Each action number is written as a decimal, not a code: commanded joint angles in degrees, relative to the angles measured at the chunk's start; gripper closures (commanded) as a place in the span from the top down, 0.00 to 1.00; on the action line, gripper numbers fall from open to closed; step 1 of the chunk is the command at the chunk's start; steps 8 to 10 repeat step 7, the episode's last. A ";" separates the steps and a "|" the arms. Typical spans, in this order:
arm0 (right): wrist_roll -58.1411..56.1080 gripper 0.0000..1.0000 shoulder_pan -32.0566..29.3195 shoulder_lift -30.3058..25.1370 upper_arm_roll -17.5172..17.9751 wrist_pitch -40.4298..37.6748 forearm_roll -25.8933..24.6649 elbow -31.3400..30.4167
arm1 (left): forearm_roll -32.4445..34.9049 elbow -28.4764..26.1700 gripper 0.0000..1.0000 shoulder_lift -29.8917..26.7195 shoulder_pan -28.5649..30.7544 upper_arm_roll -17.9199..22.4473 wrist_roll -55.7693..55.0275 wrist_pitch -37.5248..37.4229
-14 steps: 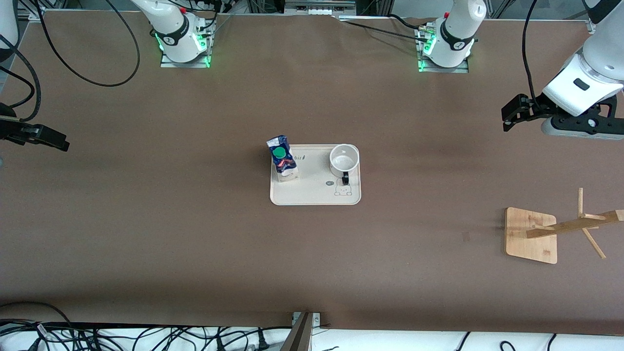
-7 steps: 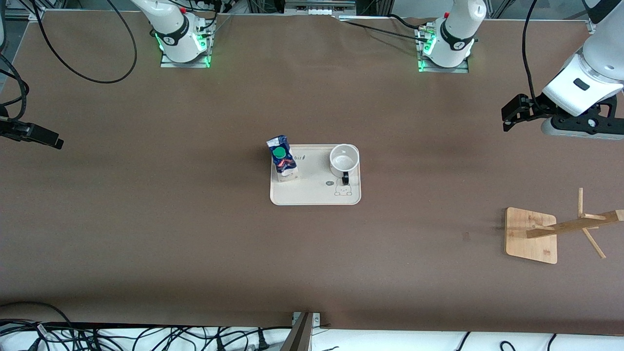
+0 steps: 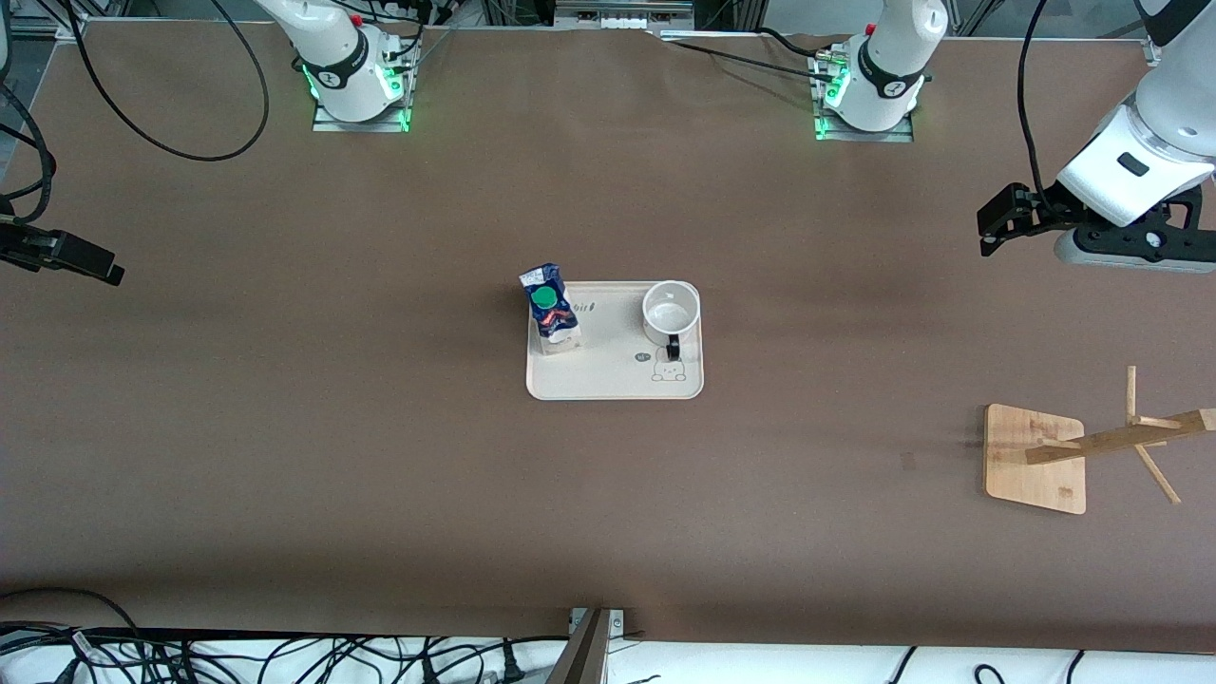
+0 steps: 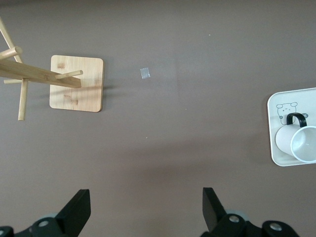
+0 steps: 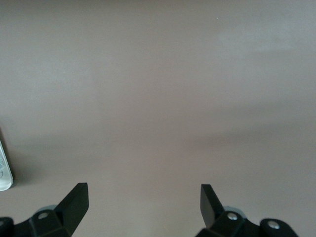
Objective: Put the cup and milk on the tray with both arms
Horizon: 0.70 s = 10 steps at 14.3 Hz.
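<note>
Cup (image 3: 671, 310) and milk (image 3: 549, 309) both stand on the tray (image 3: 616, 376), well apart from either set of jaws. One cup, one carton and one tray are on the table (image 3: 380, 456). The cup sits upright in the tray corner toward the left arm's end of the table, farther from the front camera than the tray's rabbit drawing, with its black handle turned toward that drawing. The milk stands at the tray's edge toward the right arm's end, its green cap showing.

The left gripper (image 3: 997, 226) hangs over bare table well away from the tray, toward the left arm's end; its jaws are spread wide with nothing between them, as its fingers (image 4: 76, 215) show. The right gripper (image 3: 71, 258) hangs over bare table toward the right arm's end, well away from the tray, jaws likewise wide apart and holding nothing, fingers (image 5: 74, 205) plain in its wrist view.

A single wooden stand (image 3: 1035, 459) rests on the table toward the left arm's end, nearer the front camera than the tray.
</note>
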 commanded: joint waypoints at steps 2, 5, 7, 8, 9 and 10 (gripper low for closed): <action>-4.47 1.00 -0.47 -0.38 -0.62 0.67 1.97 -0.61 | -1.25 -0.16 1.00 -0.33 0.24 0.03 1.13 -0.49; -4.56 1.00 -0.47 -0.38 -0.54 0.58 3.21 -0.61 | -1.25 -0.07 1.00 -0.24 0.24 0.03 1.13 -0.49; -4.65 1.00 -0.29 -0.38 -0.54 0.58 3.04 -0.61 | -1.25 -0.16 1.00 -0.24 0.24 0.03 1.13 -0.49; -4.65 1.00 -0.29 -0.38 -0.54 0.58 3.04 -0.61 | -1.25 -0.16 1.00 -0.24 0.24 0.03 1.13 -0.49; -4.65 1.00 -0.29 -0.38 -0.54 0.58 3.04 -0.61 | -1.25 -0.16 1.00 -0.24 0.24 0.03 1.13 -0.49; -4.65 1.00 -0.29 -0.38 -0.54 0.58 3.04 -0.61 | -1.25 -0.16 1.00 -0.24 0.24 0.03 1.13 -0.49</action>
